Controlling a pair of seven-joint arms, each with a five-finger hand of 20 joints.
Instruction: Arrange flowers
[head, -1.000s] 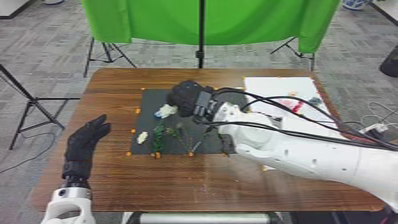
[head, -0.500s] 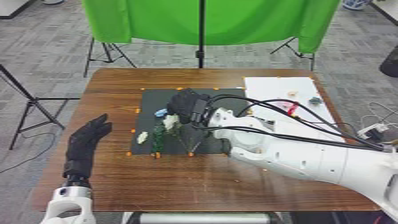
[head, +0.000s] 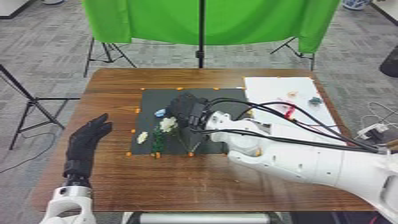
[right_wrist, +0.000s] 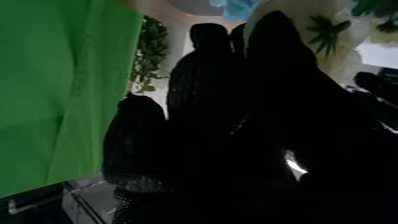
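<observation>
And here's the right hand (head: 185, 106), out over the dark mat (head: 152, 99), with the white flower (head: 168, 124) right beside it, on its left and a touch closer to the robot. That's the relation to watch, folks! Is it gripping the bloom? The black glove hides that, so I can't tell whether the right hand, fairly narrow now, is holding something. The right wrist view has big white petals close against the glove, so it may well be touching them.

The blue flower (head: 161, 113) sits just beyond the white one, also left of the hand. A thin stem (head: 184, 143) runs from below the hand toward the mat's near edge, and the green sprig (head: 158, 141) lies roughly the same way, near to far. Farther left, 1 cream flower (head: 142, 137) lies by the mat's edge.

Over the bare wood, the left hand (head: 87, 134) hovers loose and half-curled, pointing away from the robot, well apart from the white flower. So of the 2, the right is nearer, and this looks like its job. My call: it's placing or adjusting that bloom, and any sideways move left needs care, or it nudges the blue flower.
</observation>
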